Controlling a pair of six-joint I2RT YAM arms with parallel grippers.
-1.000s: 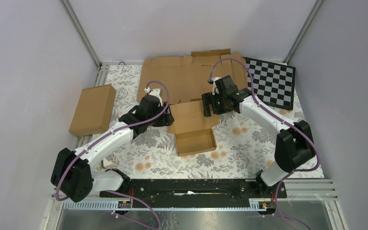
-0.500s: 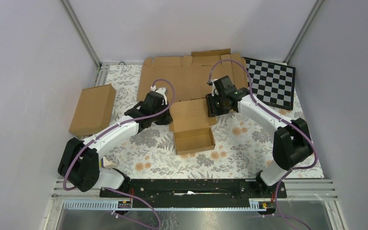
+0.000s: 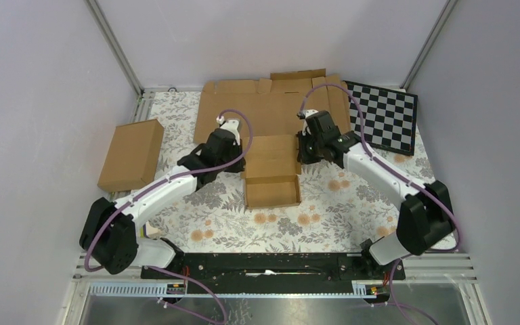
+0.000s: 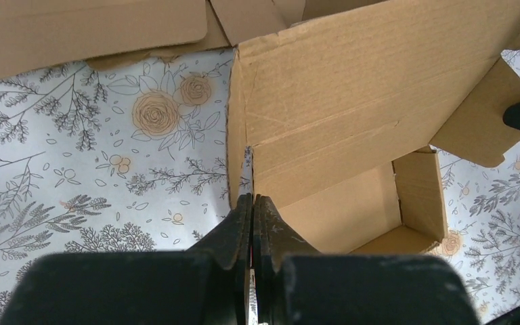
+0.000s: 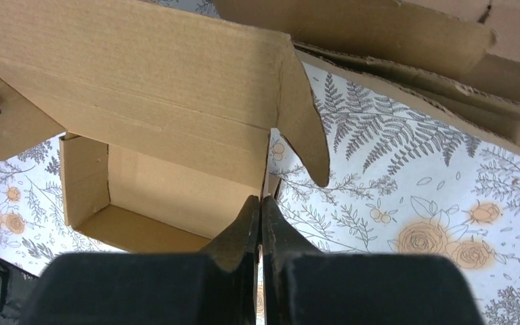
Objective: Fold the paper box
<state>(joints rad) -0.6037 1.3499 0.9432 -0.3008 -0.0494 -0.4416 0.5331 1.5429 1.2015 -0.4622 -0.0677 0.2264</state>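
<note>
While its lid (image 3: 271, 152) stands raised | paper box (image 3: 271, 194) open | left fingers (image 4: 233, 227), right fingers (image 5: 242, 227) clamp its sides

The paper box (image 3: 271, 177), small brown corrugated cardboard, sits just before the wide cardboard sheet (image 3: 257, 108), tray open, tabbed lid tilted up.

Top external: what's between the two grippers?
The paper box, lid flap raised, fills the gap. The left gripper and right gripper each pinch one of its side edges. The top view shows the span, the wrist views the pinches.
</note>
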